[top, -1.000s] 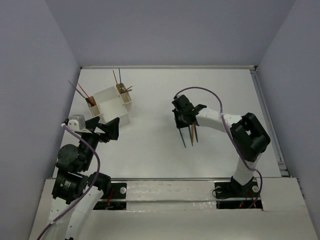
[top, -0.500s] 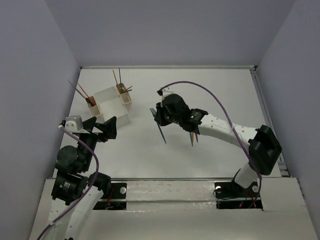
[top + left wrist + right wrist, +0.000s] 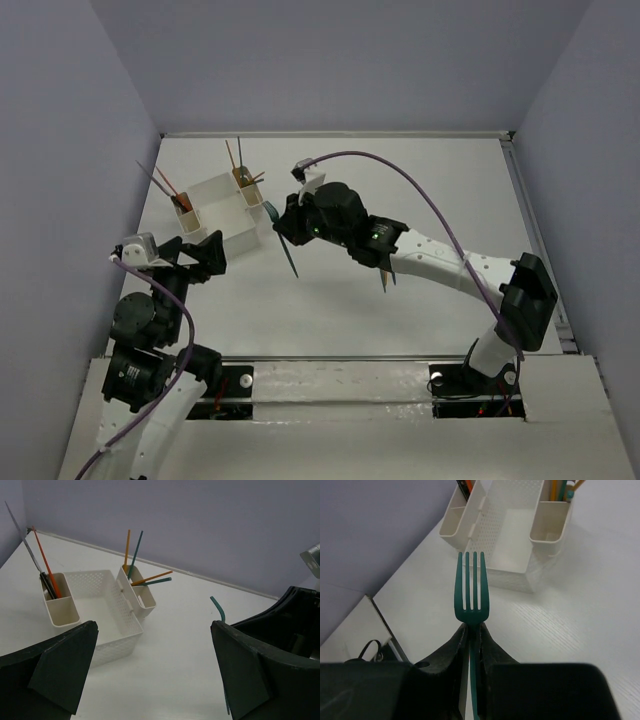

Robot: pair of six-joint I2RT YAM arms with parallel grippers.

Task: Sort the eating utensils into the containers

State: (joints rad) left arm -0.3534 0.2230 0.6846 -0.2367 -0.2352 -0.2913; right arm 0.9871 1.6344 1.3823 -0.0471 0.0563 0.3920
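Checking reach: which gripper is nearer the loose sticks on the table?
Right. The right gripper, clamping the fork, hangs left of the sticks; the left gripper, open, sits farther left.

Fork (image 3: pixel 471 614) just right of container (image 3: pixel 505 576)

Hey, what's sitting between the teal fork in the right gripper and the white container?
Nothing: only bare white table separates the fork from the container, clearest in the right wrist view.

A white desk (image 3: pixel 330 310) sits boxed in by plain lavender-grey walls (image 3: pixel 340 60) at nine, twelve and three o'clock, evenly lit.
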